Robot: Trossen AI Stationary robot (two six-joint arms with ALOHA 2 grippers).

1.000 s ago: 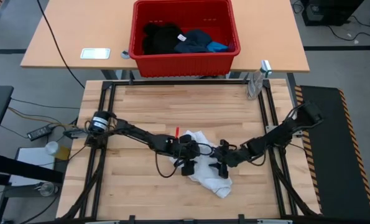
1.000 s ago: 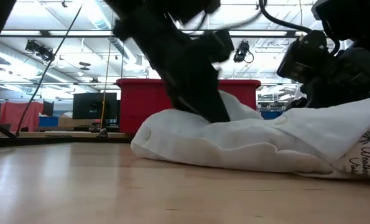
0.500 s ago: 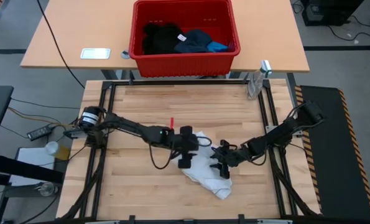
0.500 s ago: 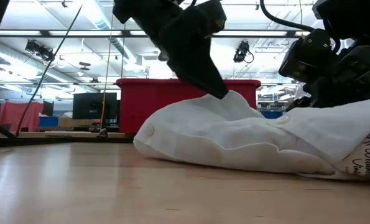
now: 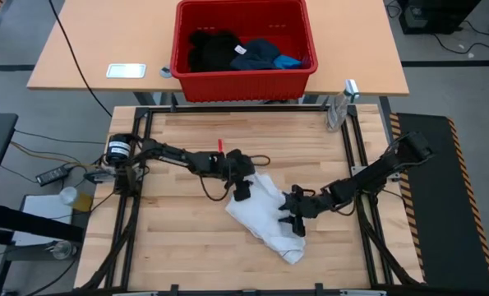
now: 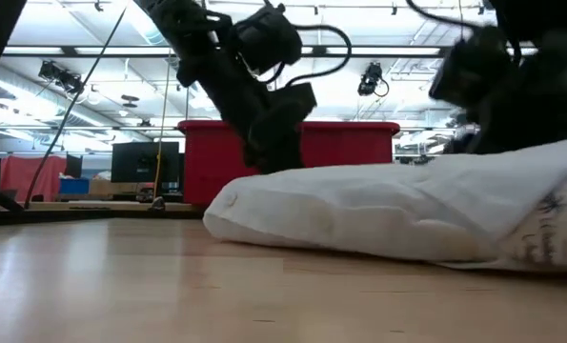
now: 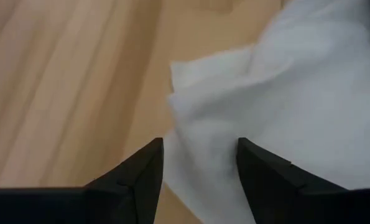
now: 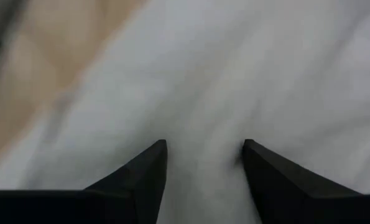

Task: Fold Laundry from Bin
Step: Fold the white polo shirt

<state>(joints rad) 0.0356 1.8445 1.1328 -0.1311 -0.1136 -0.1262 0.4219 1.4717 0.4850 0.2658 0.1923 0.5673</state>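
A large white garment [image 5: 265, 218] lies crumpled on the wooden table, right of the middle; the low view shows it as a low heap [image 6: 359, 214]. My left gripper [image 5: 242, 191] stands open at its far left edge, with cloth [image 7: 284, 93] showing between and beyond the fingers. My right gripper [image 5: 290, 217] is open over the garment's right part, and white cloth [image 8: 234, 74] fills its wrist view. The red bin [image 5: 244, 80] stands on the desk beyond the table. It holds a black garment [image 5: 211, 49], a navy one [image 5: 256, 53] and a small blue one [image 5: 291, 60]. My left gripper slants down over the white garment's far left edge [image 7: 178, 106]; I cannot tell whether its fingers touch the cloth. My right gripper slants down from the table's right onto the garment's right part [image 8: 203, 124]; whether its fingers touch the cloth cannot be told.
Black frame rails [image 5: 137, 164] run along the table's left, right and far sides. A clear bottle [image 5: 336, 113] stands at the far right corner. A small white flat object [image 5: 126, 71] lies on the desk left of the bin. Bare wood lies at the table's near left.
My left gripper has gone toward the table's far left, from the middle of the garment to its far left edge. The cloth it had raised into a peak has dropped flat, and the garment's left part lies spread wider.
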